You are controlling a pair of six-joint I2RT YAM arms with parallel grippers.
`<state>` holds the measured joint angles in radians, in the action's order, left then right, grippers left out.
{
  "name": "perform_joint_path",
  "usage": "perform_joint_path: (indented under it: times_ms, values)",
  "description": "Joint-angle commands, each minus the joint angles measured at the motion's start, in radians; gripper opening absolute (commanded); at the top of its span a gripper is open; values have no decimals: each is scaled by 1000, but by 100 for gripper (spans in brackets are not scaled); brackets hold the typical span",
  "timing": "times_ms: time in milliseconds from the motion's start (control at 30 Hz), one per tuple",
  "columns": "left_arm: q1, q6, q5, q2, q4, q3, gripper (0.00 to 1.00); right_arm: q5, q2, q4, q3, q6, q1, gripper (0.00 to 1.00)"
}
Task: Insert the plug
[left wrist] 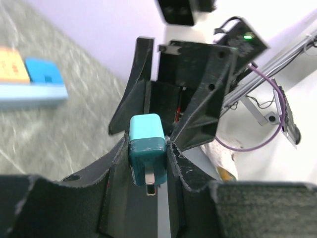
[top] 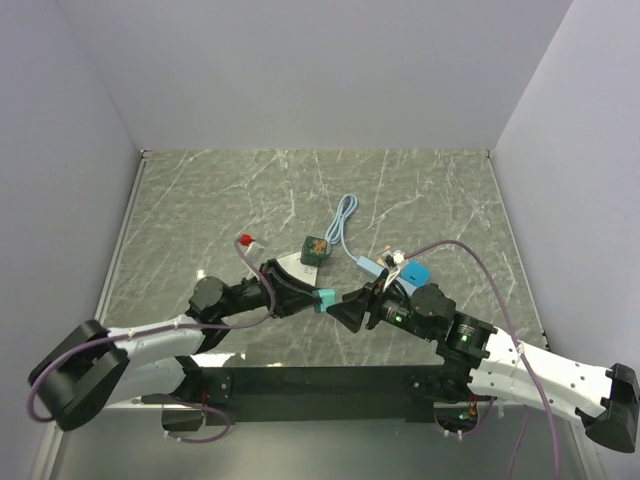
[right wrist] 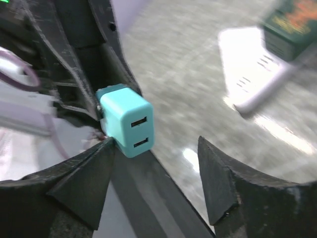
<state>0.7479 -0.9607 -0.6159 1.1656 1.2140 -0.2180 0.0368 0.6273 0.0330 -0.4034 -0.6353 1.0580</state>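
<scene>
The plug [top: 324, 300] is a small teal charger block, held above the near middle of the table. My left gripper [left wrist: 147, 148] is shut on its darker base, and one metal prong [left wrist: 150, 181] points back between the fingers. In the right wrist view the plug [right wrist: 126, 121] shows two USB slots facing the camera. My right gripper [right wrist: 156, 148] stands open just in front of it. Its left fingertip [right wrist: 101, 153] is close under the plug and the right one stands well apart. From above, the right gripper [top: 352, 308] meets the left gripper [top: 316, 299] nose to nose.
A light-blue strip with a blue block [top: 414, 272] and an orange tag lies behind the right gripper, joined to a looped pale-blue cable [top: 345, 222]. A green cube [top: 314, 247] on a thick white slab and a red-tipped piece [top: 246, 240] sit further back. Grey walls enclose the table.
</scene>
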Motion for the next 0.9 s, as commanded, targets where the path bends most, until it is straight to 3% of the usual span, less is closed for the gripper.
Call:
perform_joint_path:
  times_ms: [0, 300, 867]
  values:
    - [8, 88, 42, -104, -44, 19, 0, -149, 17, 221, 24, 2, -38, 72]
    - [10, 86, 42, -195, -65, 40, 0, -321, -6, 450, 103, -47, -84, 62]
    - [57, 86, 51, -136, -30, 16, 0, -419, 71, 594, 117, -61, -85, 47]
